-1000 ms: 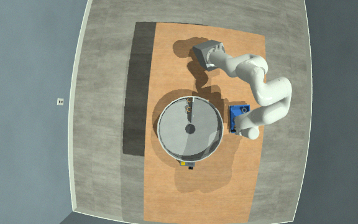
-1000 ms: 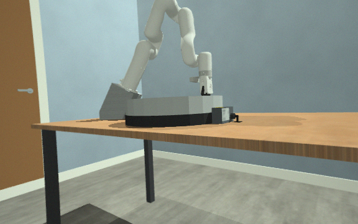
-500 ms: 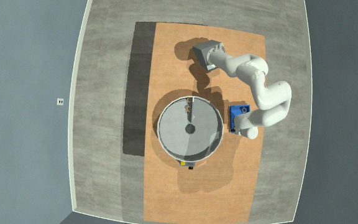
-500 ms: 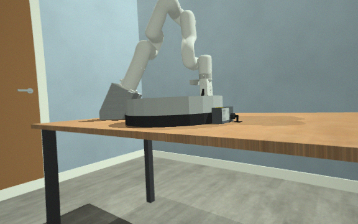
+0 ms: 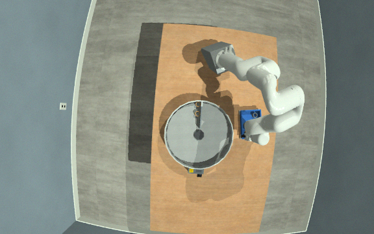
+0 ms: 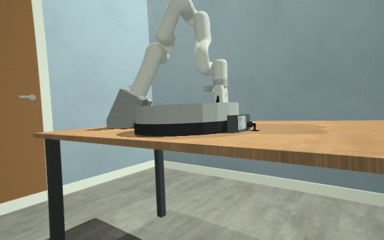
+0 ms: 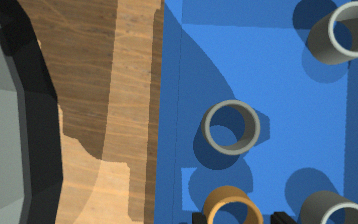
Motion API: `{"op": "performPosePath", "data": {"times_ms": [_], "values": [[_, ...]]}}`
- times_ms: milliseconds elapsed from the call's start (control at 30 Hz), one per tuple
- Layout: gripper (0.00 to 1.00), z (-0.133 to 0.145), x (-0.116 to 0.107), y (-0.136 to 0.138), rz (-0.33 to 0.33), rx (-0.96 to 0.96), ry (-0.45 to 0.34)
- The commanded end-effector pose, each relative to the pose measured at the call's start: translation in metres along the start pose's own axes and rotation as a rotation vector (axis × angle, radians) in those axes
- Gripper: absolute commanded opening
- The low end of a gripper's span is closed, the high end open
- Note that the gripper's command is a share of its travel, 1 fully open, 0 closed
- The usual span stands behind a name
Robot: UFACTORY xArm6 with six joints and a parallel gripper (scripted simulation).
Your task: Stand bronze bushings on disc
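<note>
The blue crate point(image 7: 270, 110) stands on the table just right of the turntable point(image 5: 199, 134). In the wrist view it holds one upright bronze bushing at the bottom edge and three upright steel bushings point(image 7: 231, 127), point(image 7: 342, 32), point(image 7: 332, 210). My gripper point(image 7: 239, 218) is open and hangs low over the crate. Its two dark fingertips stand on either side of the bronze bushing, with a gap on the right side. Two bronze bushings point(image 5: 198, 104), point(image 5: 197, 114) stand on the grey disc near its far rim, away from the dark hub point(image 5: 199, 134). In the side view the gripper point(image 6: 221, 98) dips behind the turntable.
The turntable's raised rim point(image 7: 10, 115) lies close to the crate's left wall, with a strip of wooden table between them. A small control box point(image 6: 239, 123) sits on the turntable's front edge. The arm's base point(image 5: 217, 56) stands at the back of the table.
</note>
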State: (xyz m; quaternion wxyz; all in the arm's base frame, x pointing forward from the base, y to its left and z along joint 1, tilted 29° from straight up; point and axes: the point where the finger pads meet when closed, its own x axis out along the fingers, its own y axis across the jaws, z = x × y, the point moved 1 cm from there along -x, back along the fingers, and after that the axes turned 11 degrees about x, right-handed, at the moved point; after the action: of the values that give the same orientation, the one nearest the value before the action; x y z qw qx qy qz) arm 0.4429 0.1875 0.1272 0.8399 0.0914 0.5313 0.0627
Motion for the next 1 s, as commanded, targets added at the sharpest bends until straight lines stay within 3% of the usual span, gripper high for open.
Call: {"op": "performPosePath", "data": {"times_ms": [0, 533, 967], "values": [[0.41, 0.001, 0.001, 0.000, 0.001, 0.000, -0.002], [0.41, 0.001, 0.022, 0.001, 0.001, 0.000, -0.002], [0.41, 0.001, 0.023, 0.000, 0.001, 0.000, -0.002]]}}
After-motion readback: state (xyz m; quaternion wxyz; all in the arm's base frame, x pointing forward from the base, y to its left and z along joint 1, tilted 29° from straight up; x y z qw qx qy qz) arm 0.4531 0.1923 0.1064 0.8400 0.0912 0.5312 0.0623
